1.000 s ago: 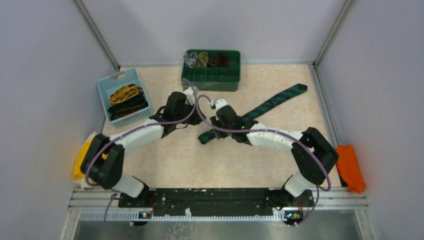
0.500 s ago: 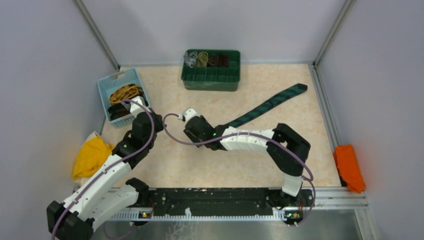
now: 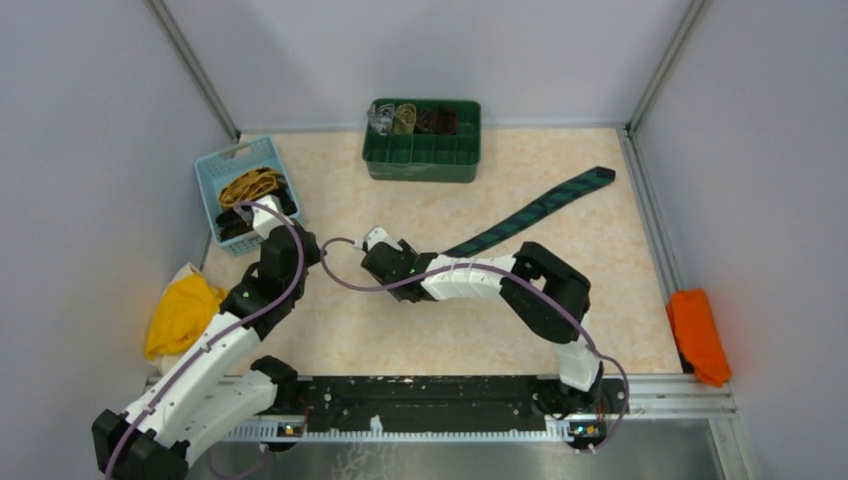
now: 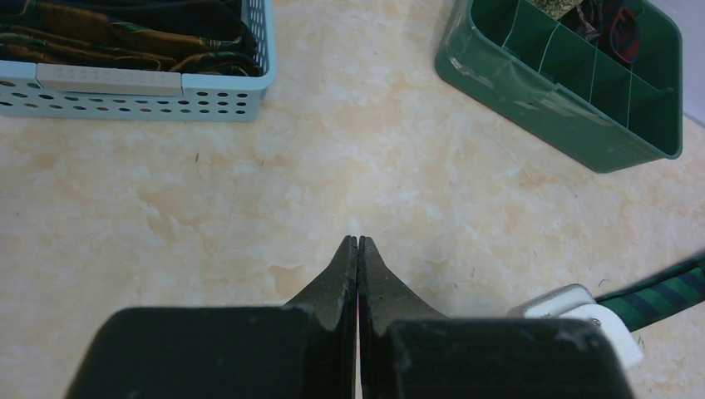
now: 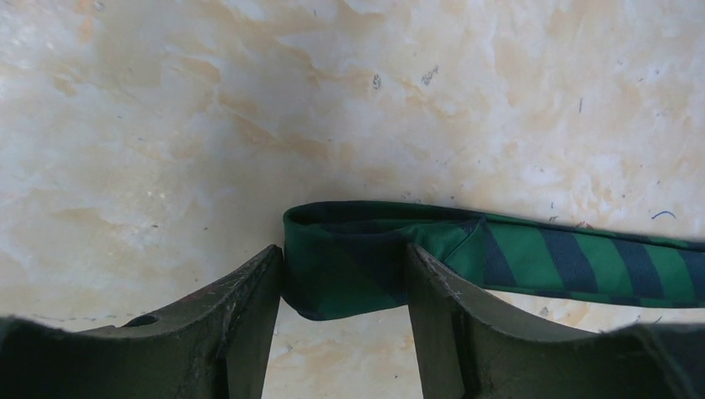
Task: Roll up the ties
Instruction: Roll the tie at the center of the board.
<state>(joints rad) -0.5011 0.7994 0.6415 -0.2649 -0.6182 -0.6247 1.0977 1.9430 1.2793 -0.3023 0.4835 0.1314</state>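
The green striped tie (image 3: pixel 545 205) lies flat on the table (image 3: pixel 400 330), running diagonally from its far end near the right wall down to the middle, where its near end is doubled over into a first fold (image 5: pixel 349 262). The right hand (image 5: pixel 342 253) sits low over that fold with its jaws partly open, one finger against the folded edge and the other across the strip; it does not look clamped.

The fold is the weak point. It is only one soft turn, so it will likely spring flat if the hand lifts away. If the hand pushes forward instead, the fabric may skid on the smooth table rather than turn over. The long tail lies at an angle (nothing pins it), so a roll started here could wind crooked or cone out.

The left hand (image 4: pixel 357 245) is pressed shut and empty, hovering near the blue basket (image 3: pixel 215 175), too far off to steady the strip.
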